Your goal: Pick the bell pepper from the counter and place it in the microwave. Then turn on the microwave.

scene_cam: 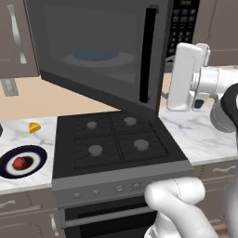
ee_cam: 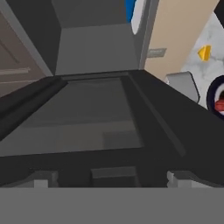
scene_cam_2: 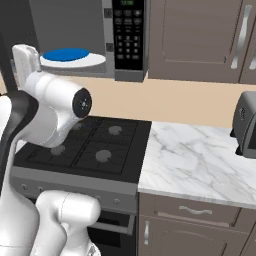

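**Microwave door open, pepper not yet picked up**

Taking the black four-burner stovetop [scene_cam: 116,139] as landmark: well to its left, on the white grey-veined marble counter [scene_cam: 28,179], the small round red bell pepper [scene_cam: 19,162] sits in the middle of a dark-rimmed plate [scene_cam: 35,153], with a small yellow wedge [scene_cam: 34,127] just beyond the plate. Directly above the stovetop hangs the large dark grey microwave [scene_cam: 183,25], its wide glass door [scene_cam: 100,51] swung open, probably so the white turntable with blue centre [scene_cam_2: 70,56] can receive the pepper. To the stovetop's right, the white arm is raised at door height; its gripper [ee_cam: 111,178], jaws spread wide and empty, faces the door's glass.
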Controlling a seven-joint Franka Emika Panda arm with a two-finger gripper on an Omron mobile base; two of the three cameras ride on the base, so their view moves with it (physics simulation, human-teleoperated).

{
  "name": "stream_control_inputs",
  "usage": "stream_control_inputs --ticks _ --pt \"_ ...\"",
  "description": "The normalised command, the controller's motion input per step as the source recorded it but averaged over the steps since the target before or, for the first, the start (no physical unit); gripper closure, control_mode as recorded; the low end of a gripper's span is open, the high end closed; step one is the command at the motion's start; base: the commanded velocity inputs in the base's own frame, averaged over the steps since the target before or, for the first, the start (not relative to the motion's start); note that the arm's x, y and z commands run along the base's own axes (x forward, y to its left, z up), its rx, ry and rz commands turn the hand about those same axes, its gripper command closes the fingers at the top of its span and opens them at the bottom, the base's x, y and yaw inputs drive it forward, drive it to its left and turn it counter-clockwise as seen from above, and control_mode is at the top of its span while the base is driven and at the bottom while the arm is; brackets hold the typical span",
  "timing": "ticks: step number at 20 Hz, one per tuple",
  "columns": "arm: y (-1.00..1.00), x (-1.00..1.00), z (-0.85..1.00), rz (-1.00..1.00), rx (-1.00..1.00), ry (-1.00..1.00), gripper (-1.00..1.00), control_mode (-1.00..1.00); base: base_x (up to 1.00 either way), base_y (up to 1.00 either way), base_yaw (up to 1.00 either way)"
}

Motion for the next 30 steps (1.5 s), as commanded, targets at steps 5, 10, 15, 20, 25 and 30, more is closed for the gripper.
stream_control_inputs --ticks 5,10,15,20,25,30 --pt "0.35 -0.14 -0.02 0.0 0.0 0.08 -1.0 -1.0 0.0 0.0 0.0" --pt "0.37 -0.08 -0.02 0.0 0.0 0.1 -1.0 -1.0 0.0 0.0 0.0" --pt "0.38 -0.04 -0.01 0.01 0.0 0.1 -1.0 -1.0 0.0 0.0 0.0" --pt "0.41 -0.06 -0.02 0.01 0.0 0.07 -1.0 -1.0 0.0 0.0 0.0" --pt "0.37 -0.05 -0.03 0.01 0.0 0.07 -1.0 -1.0 0.0 0.0 0.0" --pt "0.38 -0.04 -0.05 0.0 0.0 0.08 -1.0 -1.0 0.0 0.0 0.0"
